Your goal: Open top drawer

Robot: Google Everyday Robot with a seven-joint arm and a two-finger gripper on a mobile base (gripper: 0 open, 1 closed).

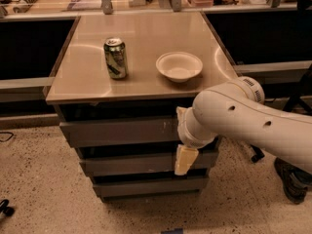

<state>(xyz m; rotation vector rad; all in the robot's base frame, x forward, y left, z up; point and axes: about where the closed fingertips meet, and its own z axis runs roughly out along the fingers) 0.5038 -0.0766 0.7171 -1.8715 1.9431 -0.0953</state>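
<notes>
The top drawer [122, 130] is the widest grey flat front of three, just under the tabletop, and it looks closed. Pale scratch marks sit right of its centre. My gripper [185, 159] hangs at the end of the white arm [243, 118], in front of the right end of the drawer stack. It is level with the middle drawer [131, 163], just below the top drawer's lower edge. The arm hides the right end of the top drawer.
A green can [116, 57] and a white bowl [179, 66] stand on the beige tabletop [146, 33]. The bottom drawer [141, 185] is narrowest. Dark cabinets flank the table. A chair base and a dark shoe [292, 179] are on the speckled floor at right.
</notes>
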